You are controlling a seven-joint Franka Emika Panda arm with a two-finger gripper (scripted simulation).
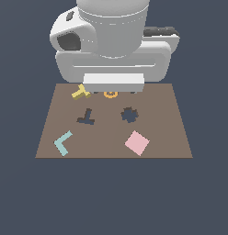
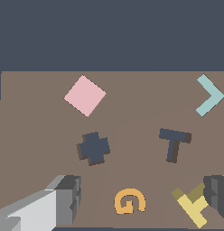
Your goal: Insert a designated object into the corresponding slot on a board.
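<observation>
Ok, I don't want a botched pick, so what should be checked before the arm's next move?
1. Yellow T-block lies free on the board: ok.
2. Pincer open: ok.
3. Pincer straddles the T-block: not ok, one finger sits beside it, and the orange G-ring lies between the fingers.
4. T-shaped slot unobstructed: ok.
5. T-block aligned with the slot: not ok, it lies rotated.

Yellow T-block (image 2: 195, 205), dark slot (image 2: 175, 143), brown board (image 2: 132, 117), pink square (image 2: 85, 95), orange ring (image 2: 129, 201).

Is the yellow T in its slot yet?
No. The yellow T lies on the board; the T slot is empty.
</observation>
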